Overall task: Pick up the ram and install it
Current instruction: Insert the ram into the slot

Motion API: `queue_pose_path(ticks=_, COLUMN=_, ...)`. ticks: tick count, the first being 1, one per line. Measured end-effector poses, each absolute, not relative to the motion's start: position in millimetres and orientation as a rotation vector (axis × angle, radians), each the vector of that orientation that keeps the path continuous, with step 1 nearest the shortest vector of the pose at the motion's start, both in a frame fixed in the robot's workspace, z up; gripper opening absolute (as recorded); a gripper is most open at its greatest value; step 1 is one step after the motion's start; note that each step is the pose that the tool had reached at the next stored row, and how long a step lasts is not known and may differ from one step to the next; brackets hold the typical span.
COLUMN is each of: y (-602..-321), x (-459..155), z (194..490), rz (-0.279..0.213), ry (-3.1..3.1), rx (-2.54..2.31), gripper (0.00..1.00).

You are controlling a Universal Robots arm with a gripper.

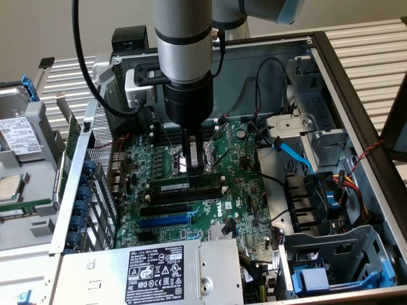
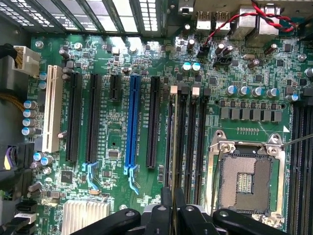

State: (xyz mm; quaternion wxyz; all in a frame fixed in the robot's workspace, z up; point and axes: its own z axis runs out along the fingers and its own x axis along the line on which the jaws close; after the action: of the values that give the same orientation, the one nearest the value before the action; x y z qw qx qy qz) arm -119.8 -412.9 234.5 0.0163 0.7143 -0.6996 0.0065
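Ram (image 1: 184, 185) standing on edge, its long side running across the board (image 1: 245, 190), with the chips and pale label facing the near side. It sits at the black memory slots (image 1: 187, 198) in the middle of the case (image 1: 356, 108); whether it is fully seated cannot be told. Gripper (image 1: 194, 166) directly above, fingers narrowed and clamped on the ram's upper edge near the middle of its length. In the wrist view the ram (image 2: 173, 147) appears edge-on as a thin pale line over the outermost memory slot, running down between the gripper's (image 2: 173, 213) dark fingers (image 2: 188, 218), with the free memory slots (image 2: 186, 142) just beside it. The empty CPU socket (image 2: 249, 178) lies beyond those slots. On the ram's other side are a black expansion slot and then the blue slot (image 2: 131, 122). In the exterior view the blue slot (image 1: 164, 222) lies nearer than the ram. The power supply (image 1: 159, 270) with its black label is nearest of all. The arm (image 1: 184, 38) descends from above. A blue cable (image 1: 296, 155) crosses the case on the exterior view's right.
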Motion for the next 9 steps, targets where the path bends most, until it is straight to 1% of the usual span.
queue_pose_path(ticks=9, y=-413.6, x=-119.8, z=234.4, rz=0.02, ry=-2.179, rx=2.218, gripper=0.13)
